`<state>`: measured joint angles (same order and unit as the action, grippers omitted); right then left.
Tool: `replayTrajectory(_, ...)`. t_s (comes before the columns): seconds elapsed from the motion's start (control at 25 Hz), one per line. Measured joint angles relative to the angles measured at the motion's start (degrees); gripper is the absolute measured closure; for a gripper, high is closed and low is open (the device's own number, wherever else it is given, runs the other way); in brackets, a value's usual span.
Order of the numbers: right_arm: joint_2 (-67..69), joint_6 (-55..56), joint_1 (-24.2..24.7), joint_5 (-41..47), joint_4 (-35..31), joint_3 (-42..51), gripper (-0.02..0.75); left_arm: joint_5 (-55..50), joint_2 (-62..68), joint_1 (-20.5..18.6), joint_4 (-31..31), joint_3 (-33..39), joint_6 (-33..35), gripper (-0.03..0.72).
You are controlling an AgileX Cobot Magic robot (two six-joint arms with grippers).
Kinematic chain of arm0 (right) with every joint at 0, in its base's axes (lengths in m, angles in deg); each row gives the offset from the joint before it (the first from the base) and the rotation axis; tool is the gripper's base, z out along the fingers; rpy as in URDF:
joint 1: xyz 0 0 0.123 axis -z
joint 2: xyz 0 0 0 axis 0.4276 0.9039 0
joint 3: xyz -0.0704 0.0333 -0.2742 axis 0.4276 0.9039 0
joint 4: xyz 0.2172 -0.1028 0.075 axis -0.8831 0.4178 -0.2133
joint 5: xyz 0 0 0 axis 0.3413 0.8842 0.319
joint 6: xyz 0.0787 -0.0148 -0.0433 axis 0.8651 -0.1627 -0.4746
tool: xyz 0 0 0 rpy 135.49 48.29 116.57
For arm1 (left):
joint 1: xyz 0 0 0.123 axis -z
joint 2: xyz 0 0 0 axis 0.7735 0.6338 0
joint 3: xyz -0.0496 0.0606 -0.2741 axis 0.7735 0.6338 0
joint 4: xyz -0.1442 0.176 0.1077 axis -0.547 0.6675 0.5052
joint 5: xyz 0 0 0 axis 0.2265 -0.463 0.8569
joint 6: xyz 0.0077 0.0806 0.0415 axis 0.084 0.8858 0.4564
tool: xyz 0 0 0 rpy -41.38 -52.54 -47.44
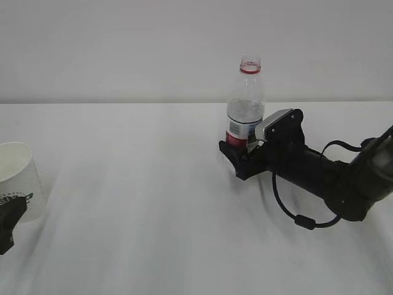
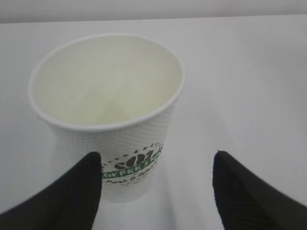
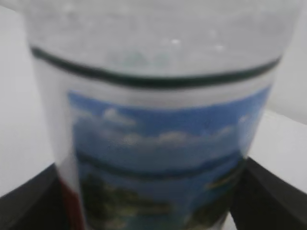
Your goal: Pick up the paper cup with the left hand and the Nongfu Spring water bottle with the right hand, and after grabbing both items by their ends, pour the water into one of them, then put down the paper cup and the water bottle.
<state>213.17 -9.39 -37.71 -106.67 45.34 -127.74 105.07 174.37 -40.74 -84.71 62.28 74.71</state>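
Exterior view: the Nongfu Spring water bottle (image 1: 246,101) stands upright mid-table (image 1: 141,196), capless, red neck ring; label text unreadable. The right hand (image 1: 238,157) straddles its base. The paper cup (image 1: 18,178) stands at far left.

Left wrist view: the left hand (image 2: 156,184) is spread, one finger touching the cup (image 2: 108,115); the green band's wording is blurred.

Right wrist view: jaws apart flanking the bottle's (image 3: 158,143) landscape label.

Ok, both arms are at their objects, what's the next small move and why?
Probably close the right gripper on the Nongfu Spring water bottle: its fingers flank the label. The paper cup sits off-centre, against the left finger.
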Motion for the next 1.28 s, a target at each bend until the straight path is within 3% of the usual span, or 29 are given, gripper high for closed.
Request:
replayTrajectory(0.12, 0.11, 0.07, 0.00, 0.92, 0.34, -1.49, 0.092, 0.00, 0.00, 0.00, 0.00, 0.00, 0.00, 0.160)
replayTrajectory(0.36, 0.20, 0.07, -0.07, 1.44, 2.45, -2.10, 0.207, 0.00, 0.00, 0.00, -0.09, 0.00, 0.00, 0.160)
replayTrajectory(0.6, 0.24, 0.13, -0.07, 0.75, 4.49, -2.10, 0.274, 0.00, 0.00, 0.00, -0.09, 0.00, 0.04, 0.176)
replayTrajectory(1.28, 0.01, 2.49, -0.07, -4.14, 4.60, 2.87, 0.286, 0.00, 0.00, 0.00, -0.09, 0.00, 2.29, 0.183)
